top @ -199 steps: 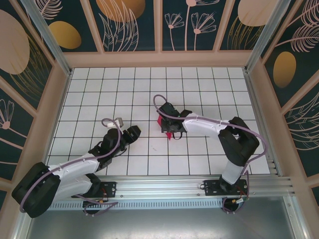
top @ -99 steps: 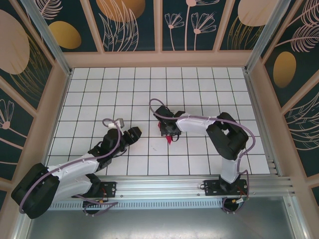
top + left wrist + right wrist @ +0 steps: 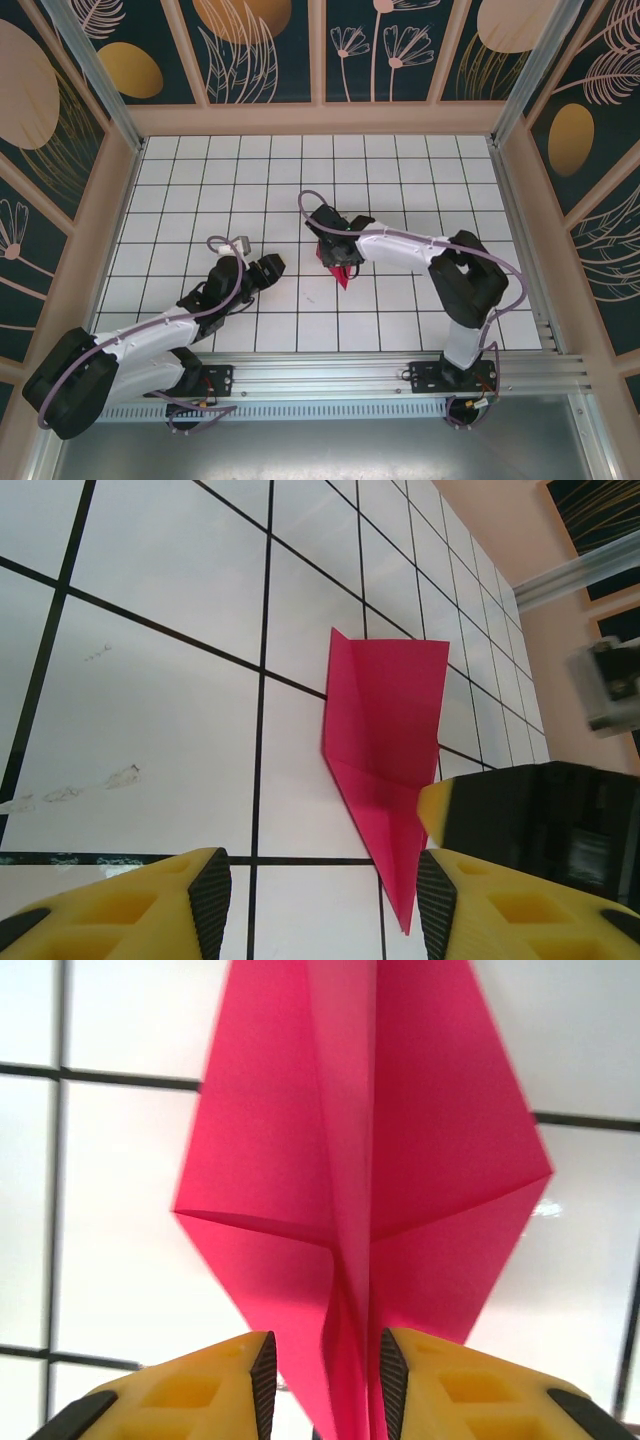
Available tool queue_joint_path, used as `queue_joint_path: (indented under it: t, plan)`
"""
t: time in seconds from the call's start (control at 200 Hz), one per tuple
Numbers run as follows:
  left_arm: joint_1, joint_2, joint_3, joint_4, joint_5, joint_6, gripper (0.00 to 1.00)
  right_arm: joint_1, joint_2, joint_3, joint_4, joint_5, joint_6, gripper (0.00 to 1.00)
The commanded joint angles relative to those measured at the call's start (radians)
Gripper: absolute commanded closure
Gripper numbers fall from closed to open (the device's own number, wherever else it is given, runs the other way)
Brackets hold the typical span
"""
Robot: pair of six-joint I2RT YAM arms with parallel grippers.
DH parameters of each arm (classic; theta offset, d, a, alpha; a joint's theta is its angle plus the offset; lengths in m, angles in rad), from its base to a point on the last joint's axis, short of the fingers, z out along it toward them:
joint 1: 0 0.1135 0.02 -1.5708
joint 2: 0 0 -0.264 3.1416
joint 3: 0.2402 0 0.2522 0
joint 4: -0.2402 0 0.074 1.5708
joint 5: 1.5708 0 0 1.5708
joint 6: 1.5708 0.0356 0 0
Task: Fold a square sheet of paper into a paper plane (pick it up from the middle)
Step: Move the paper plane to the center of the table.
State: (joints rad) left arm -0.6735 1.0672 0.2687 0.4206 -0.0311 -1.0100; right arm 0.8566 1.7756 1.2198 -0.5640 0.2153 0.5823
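Note:
The square sheet of paper is folded into a magenta-red pointed paper plane (image 3: 343,279) lying on the white tiled table near its middle. In the right wrist view the paper plane (image 3: 270,1160) spreads both wings flat, and its raised centre fold runs between the pads. My right gripper (image 3: 322,1380) stands open astride that fold, with a gap on the left side. It hovers over the plane's tapering front. My left gripper (image 3: 268,268) rests to the left, open and holding nothing (image 3: 320,890). In the left wrist view the plane's (image 3: 385,715) tip lies close to the right fingertip.
The tiled table (image 3: 200,180) is walled by a beige rim and patterned panels (image 3: 260,50). A metal rail (image 3: 400,370) runs along the near edge by the arm bases. In the left wrist view the right gripper's black and yellow body (image 3: 530,820) is to the right of the plane.
My right gripper's jaws have parted from around the plane's centre fold, and the arm has shifted slightly. The left arm has stayed put.

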Motion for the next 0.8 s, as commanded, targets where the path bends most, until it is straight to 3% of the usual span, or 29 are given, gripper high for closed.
queue_joint_path:
  t: [0.0, 0.245, 0.37, 0.59, 0.796]
  plan:
    - [-0.003, -0.004, 0.036, -0.038, -0.006, 0.038, 0.45, 0.007, -0.098, 0.065, -0.076, 0.05, -0.033, 0.64]
    - [-0.003, -0.018, 0.055, -0.073, -0.024, 0.05, 0.45, 0.005, -0.214, 0.075, -0.062, 0.117, -0.067, 0.6]
    - [-0.005, -0.03, 0.055, -0.088, -0.03, 0.055, 0.45, -0.032, -0.224, 0.013, -0.01, 0.057, -0.081, 0.58]
    - [-0.004, -0.079, 0.045, -0.135, -0.072, 0.06, 0.42, -0.071, -0.146, -0.069, 0.09, -0.068, -0.109, 0.57]
    - [-0.004, -0.122, 0.039, -0.171, -0.09, 0.067, 0.4, -0.074, -0.04, -0.068, 0.103, -0.044, -0.11, 0.56]
